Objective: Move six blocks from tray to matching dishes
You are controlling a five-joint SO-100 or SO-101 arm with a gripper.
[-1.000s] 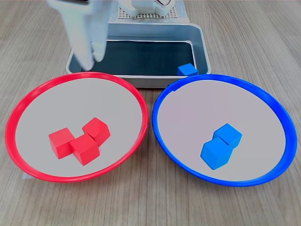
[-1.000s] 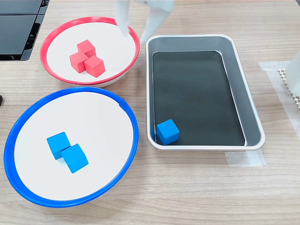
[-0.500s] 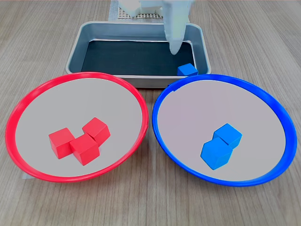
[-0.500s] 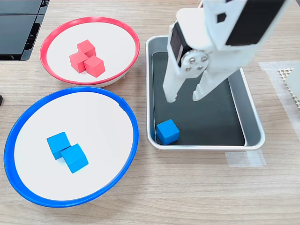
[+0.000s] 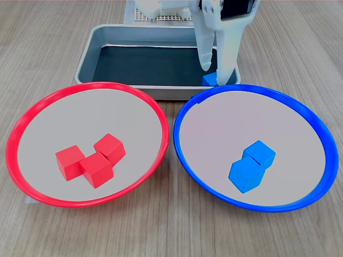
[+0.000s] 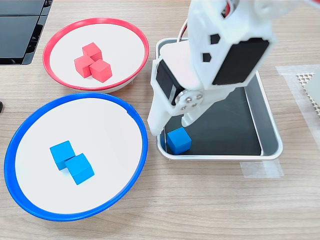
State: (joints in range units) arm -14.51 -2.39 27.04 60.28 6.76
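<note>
One blue block (image 5: 209, 80) (image 6: 178, 140) lies in the near corner of the silver tray (image 5: 88, 56) (image 6: 266, 120), by the blue-rimmed dish (image 5: 180, 113) (image 6: 85, 96). My white gripper (image 5: 214, 75) (image 6: 171, 126) is open and hangs low over this block, one finger on each side of it. Whether the fingers touch it I cannot tell. Two blue blocks (image 5: 252, 166) (image 6: 72, 160) rest in the blue-rimmed dish. Three red blocks (image 5: 96, 167) (image 6: 92, 62) sit clustered in the red-rimmed dish (image 5: 16, 134) (image 6: 50, 45).
The two dishes sit side by side against the tray's long wall. A black flat object (image 6: 20, 30) lies at the second exterior view's top left. A white perforated base (image 5: 161, 16) (image 6: 311, 85) stands behind the tray. Clear tape (image 6: 260, 170) is stuck beside the tray.
The gripper swung from beside the red-rimmed dish across the tray and came down over the blue block in the corner. No block has moved.
</note>
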